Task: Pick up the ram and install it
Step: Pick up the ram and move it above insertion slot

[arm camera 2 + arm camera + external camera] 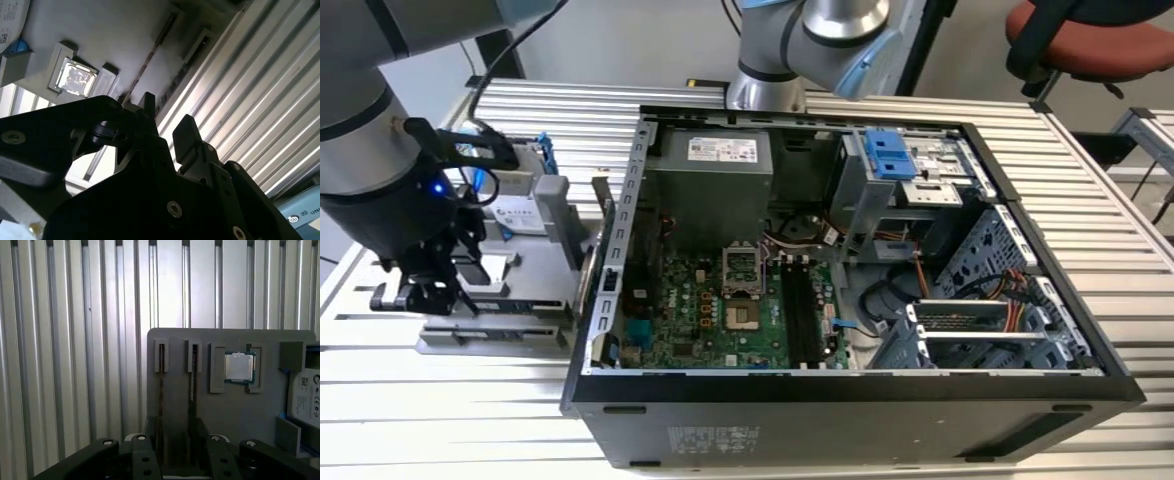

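At the exterior view's left, the one working arm hangs its gripper (414, 295) low over a grey holder (494, 338) that sits on the ribbed metal counter (454, 425). In both wrist views the gripper (167, 117) (176, 434) has its two black fingers (187, 131) spread apart with nothing between them, and in the second one counter ribs show through the gap.

The holder (225, 410) carries two ram sticks, each standing on edge in its own narrow slot, parallel and just beside one another. The outer ram stick (161, 385) (182, 70) lies nearer the holder's edge; the inner ram stick (192, 377) (150, 52) is next to the one processor (239, 366) (76, 80), which lies flat in a square recess. Both sticks run toward the gripper's fingers, and I cannot tell which of the two the gap is lined up with. Neither stick is gripped. Past the processor sits one silver hard drive (306, 400) with a pale label; in the exterior view it (520, 218) stands on the same holder, behind the gripper, with blue parts around it.

In the middle of the exterior view, one open computer case (854, 405) lies on its side on the counter. Inside, the green motherboard (707, 300) shows an empty processor socket (742, 318) and long black slots (801, 310) just to its right. One blue drive bracket (897, 155) sits in the case's far corner.

Behind the case stands the base of a second arm (781, 60). At the exterior view's far right is one chair with a red seat (1107, 40).
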`<action>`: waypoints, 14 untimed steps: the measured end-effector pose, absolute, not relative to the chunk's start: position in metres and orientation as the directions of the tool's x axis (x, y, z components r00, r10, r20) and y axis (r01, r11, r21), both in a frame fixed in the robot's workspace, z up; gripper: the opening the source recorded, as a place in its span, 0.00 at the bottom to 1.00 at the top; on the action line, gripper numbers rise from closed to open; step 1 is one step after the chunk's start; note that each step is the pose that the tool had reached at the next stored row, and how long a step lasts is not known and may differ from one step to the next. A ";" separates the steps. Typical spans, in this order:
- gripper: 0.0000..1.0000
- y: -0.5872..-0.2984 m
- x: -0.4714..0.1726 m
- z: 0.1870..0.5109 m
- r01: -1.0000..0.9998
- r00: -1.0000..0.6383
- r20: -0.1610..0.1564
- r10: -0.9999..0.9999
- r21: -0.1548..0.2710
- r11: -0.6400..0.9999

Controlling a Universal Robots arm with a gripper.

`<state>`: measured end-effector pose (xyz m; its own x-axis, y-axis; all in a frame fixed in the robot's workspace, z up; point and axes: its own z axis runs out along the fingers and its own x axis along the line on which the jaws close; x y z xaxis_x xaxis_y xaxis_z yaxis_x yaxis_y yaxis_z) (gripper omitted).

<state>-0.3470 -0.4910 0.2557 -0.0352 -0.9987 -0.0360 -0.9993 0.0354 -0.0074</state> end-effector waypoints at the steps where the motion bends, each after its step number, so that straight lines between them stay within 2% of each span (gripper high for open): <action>1: 1.00 -0.491 -0.347 0.254 -0.999 -0.036 -0.036 -0.999 -0.007 0.036; 14: 1.00 -0.499 -0.347 0.227 -0.998 -0.057 -0.036 -0.998 -0.007 0.057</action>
